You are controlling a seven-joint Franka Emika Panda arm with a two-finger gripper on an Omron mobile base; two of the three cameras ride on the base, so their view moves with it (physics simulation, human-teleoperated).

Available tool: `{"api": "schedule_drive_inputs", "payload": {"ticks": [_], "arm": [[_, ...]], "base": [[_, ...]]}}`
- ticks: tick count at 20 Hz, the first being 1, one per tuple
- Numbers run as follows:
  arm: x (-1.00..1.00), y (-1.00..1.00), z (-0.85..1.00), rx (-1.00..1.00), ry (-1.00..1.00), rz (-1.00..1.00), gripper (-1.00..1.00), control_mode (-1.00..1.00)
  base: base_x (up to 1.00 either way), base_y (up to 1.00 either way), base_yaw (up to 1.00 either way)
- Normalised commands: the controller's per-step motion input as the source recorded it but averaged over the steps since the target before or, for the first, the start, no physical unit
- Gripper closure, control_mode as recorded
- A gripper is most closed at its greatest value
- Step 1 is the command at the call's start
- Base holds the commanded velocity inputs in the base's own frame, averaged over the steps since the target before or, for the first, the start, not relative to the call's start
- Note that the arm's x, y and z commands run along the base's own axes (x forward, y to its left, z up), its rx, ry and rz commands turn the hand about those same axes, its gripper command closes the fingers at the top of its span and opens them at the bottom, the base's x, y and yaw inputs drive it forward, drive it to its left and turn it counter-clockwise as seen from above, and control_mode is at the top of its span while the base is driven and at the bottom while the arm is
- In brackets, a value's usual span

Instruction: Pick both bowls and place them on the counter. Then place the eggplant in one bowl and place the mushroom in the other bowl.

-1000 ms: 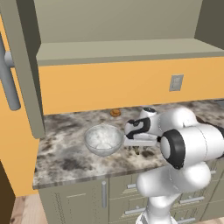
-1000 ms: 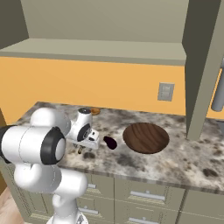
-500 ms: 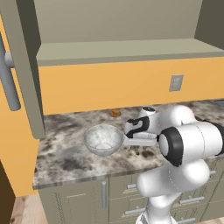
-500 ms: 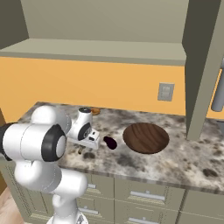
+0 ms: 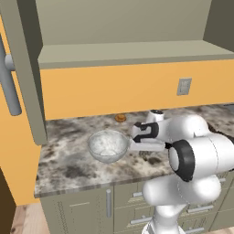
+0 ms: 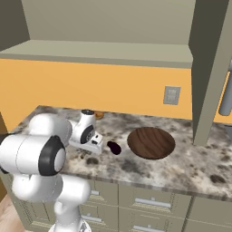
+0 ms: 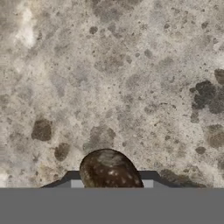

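Dark brown mushroom (image 7: 109,169) sat right between the fingers (image 7: 77,184), which looked nearly closed on it, so I'd squeeze gently and lift straight up.

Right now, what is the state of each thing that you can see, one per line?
marbled bowl: upright on the counter, empty
wooden bowl: upright on the counter, empty
eggplant: lying on the counter beside the wooden bowl, not in it
mushroom: on the counter, between the fingers
fingers: one on each side of the mushroom; a firm grip cannot be told
cabinet door: open
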Motion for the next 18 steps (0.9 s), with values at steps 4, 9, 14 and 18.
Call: {"api": "schedule_drive_inputs", "payload": {"ticks": [4,9,14,18], "arm": [[-0.57,-0.02,0.44,0.00,-0.06,-0.02,1.00,-1.00],[-0.40,0.00,0.83,0.00,-0.01,-0.05,1.00,-1.00],[-0.26,0.08,1.00,0.00,0.00,-0.04,1.00,-1.00],[-0.09,0.24,0.97,0.00,0.00,-0.01,1.00,-1.00]], "base": [[0.00,0.00,0.00],[0.00,0.00,0.00],[0.00,0.00,0.00],[0.00,0.00,0.00]]}}
